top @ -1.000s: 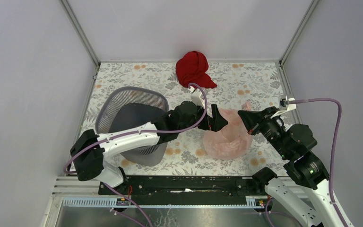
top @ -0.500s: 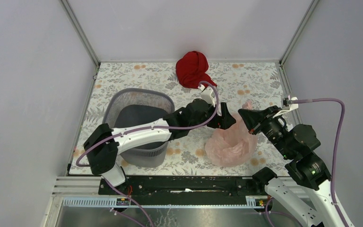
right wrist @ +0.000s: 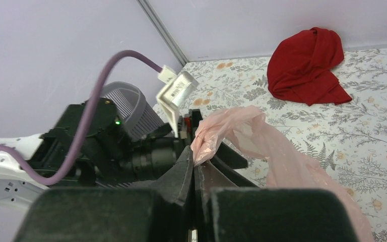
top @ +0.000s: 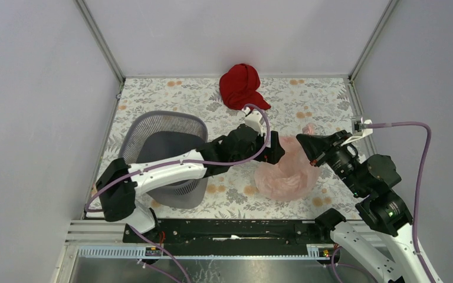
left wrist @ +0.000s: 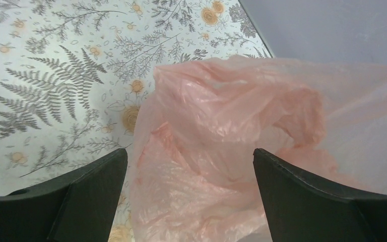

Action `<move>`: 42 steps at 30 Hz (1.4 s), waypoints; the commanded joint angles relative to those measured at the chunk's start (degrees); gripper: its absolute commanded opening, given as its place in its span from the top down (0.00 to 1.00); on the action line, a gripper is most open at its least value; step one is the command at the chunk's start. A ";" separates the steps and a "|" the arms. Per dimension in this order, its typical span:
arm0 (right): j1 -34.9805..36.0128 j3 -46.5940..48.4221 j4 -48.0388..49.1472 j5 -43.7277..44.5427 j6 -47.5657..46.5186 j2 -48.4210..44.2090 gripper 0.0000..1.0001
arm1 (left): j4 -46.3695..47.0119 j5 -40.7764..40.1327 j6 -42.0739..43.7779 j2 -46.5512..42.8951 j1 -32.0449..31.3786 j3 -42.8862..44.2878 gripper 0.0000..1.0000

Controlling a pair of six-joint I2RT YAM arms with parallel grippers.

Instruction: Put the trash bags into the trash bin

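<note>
The pale pink trash bag [top: 286,172] hangs crumpled above the floral table, right of centre. My right gripper [top: 304,143] is shut on its raised top edge; in the right wrist view the film [right wrist: 277,151] bunches out of the pinched jaws [right wrist: 195,162]. My left gripper [top: 275,151] is open at the bag's left side. In the left wrist view the bag [left wrist: 221,131] fills the gap between the wide-spread fingers [left wrist: 83,194]. The grey mesh trash bin [top: 153,127] stands at the left, with the left arm lying across its near right side.
A dark red cloth bundle [top: 243,85] lies at the back edge near the wall, also seen as red cloth [right wrist: 307,65] in the right wrist view. Grey walls close in the table on three sides. The bin's mesh wall [right wrist: 126,108] shows behind the left arm.
The left arm swung right and forward, then came back a little, and the bin shifted right and back with it. The right gripper kept its pinch on the bag's top.
</note>
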 commanded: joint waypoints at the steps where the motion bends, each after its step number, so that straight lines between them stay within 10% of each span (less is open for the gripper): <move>1: -0.11 1.96 3.27 -1.51 0.26 1.25 1.00 | -5.51 -0.85 6.96 -6.21 -0.20 3.78 0.01; 16: -0.16 4.22 4.40 -3.27 3.16 0.74 1.00 | -11.74 8.08 12.17 -7.77 -2.98 13.25 0.09; 29: -0.10 5.39 4.01 -3.78 4.08 -1.27 1.00 | -9.98 -1.84 8.74 -0.61 -3.17 13.14 0.04; 35: -0.10 6.70 3.29 -3.92 3.95 -1.30 1.00 | -8.41 1.23 8.00 2.73 -2.98 15.71 0.27; 42: -0.14 7.33 0.37 -2.36 1.70 -1.64 1.00 | -7.52 1.23 8.96 0.56 -2.41 14.68 0.83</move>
